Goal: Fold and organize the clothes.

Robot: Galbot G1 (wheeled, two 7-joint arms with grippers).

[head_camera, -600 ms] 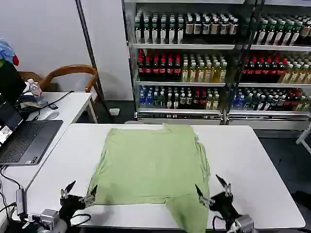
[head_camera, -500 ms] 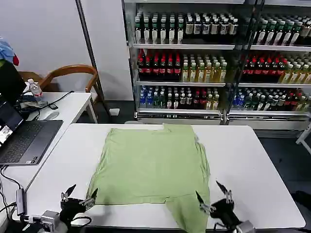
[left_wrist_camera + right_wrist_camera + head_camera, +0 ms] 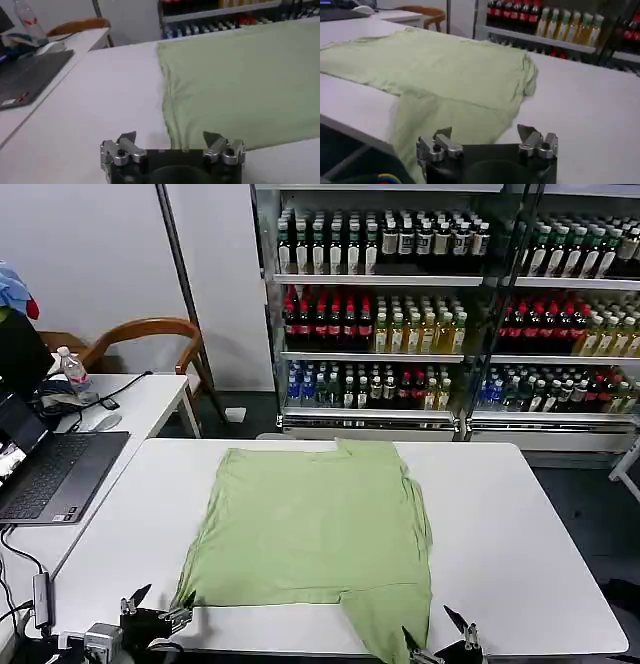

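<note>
The clothes are one light green shirt (image 3: 315,529) lying flat on the white table (image 3: 500,524), with a flap of fabric (image 3: 385,629) hanging over the near edge. My left gripper (image 3: 155,606) is open at the table's near left edge, just short of the shirt's near left corner (image 3: 175,135). My right gripper (image 3: 437,632) is open at the near edge, beside the hanging flap (image 3: 420,130). Nothing is held between either pair of fingers. In the wrist views the left gripper (image 3: 170,136) and right gripper (image 3: 484,132) both face the shirt (image 3: 435,65) from in front.
A side table at the left carries a laptop (image 3: 50,474), a water bottle (image 3: 72,369) and cables. A wooden chair (image 3: 150,334) stands behind it. Shelves of bottled drinks (image 3: 450,314) fill the background. Bare table shows on both sides of the shirt.
Both grippers have drawn back toward the near table edge and sunk lower in the head view, staying open. The shirt has not moved.
</note>
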